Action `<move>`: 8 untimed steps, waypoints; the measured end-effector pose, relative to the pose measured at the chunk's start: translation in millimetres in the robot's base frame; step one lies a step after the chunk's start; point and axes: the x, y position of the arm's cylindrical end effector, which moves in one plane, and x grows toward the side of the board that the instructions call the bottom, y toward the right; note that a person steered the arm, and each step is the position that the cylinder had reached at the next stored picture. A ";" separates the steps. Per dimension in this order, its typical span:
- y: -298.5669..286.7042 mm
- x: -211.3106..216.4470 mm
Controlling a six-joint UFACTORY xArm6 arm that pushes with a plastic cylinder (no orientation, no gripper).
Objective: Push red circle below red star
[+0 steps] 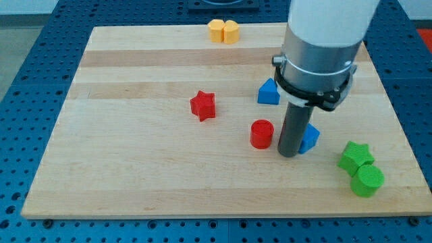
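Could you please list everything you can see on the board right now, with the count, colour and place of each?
red star: one, red, left of the board's middle.
red circle: one, red, lower right of the red star, just left of my tip.
blue block: one, blue, peaked top, above the red circle.
blue cube: one, blue, right of the rod, partly hidden by it.
green star: one, green, near the view's lower right.
green cylinder: one, green, touching the green star from below.
orange blocks: two, orange, side by side at the board's top edge; shapes unclear.
wooden board: one, light wood, on a blue perforated table.
my tip: one dark rod, between the red circle and blue cube.
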 end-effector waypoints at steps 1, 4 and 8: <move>-14.8 -17.0; -110.0 -10.6; -99.4 9.4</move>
